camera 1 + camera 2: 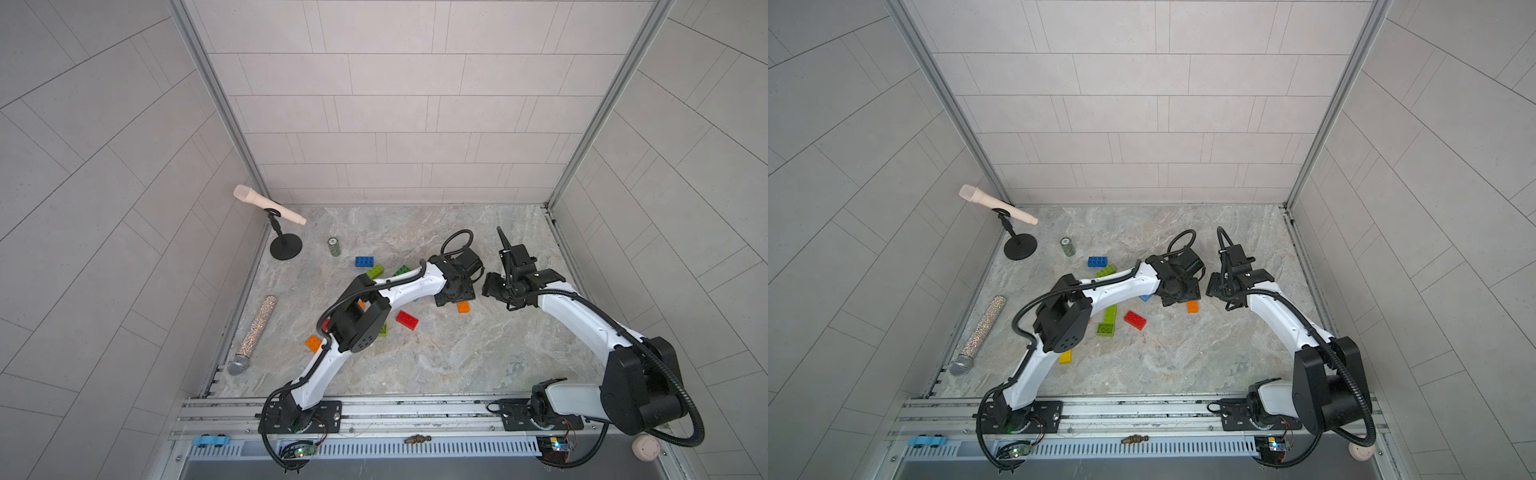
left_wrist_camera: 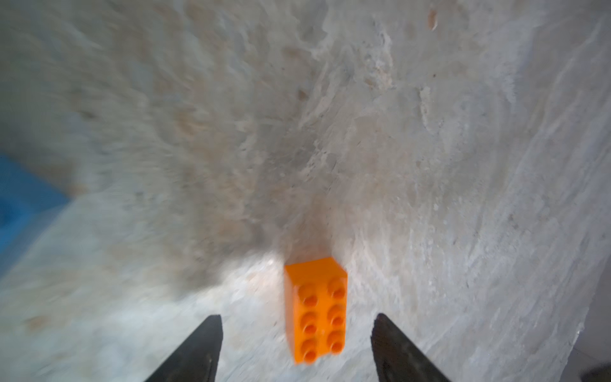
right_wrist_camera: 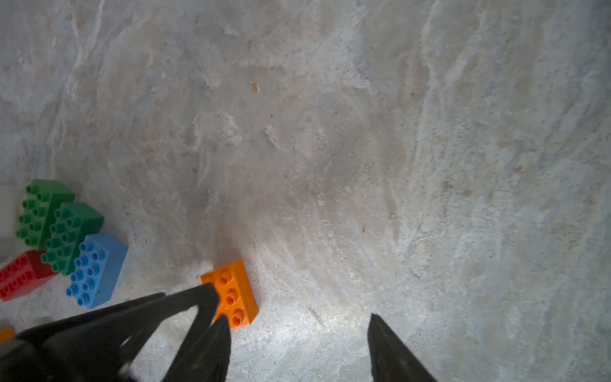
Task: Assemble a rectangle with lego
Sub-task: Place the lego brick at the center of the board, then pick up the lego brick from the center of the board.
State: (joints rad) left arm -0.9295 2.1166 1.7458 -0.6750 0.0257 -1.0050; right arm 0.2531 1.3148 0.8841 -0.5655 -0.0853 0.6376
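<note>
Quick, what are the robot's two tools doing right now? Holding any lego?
Left tool: open, orange brick lies loose between its jaws.
Right tool: open, holding nothing.

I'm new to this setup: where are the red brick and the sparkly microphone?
red brick (image 1: 407, 320): in a top view, studded top face.
sparkly microphone (image 1: 259, 326): in a top view, middle of its handle.
</note>
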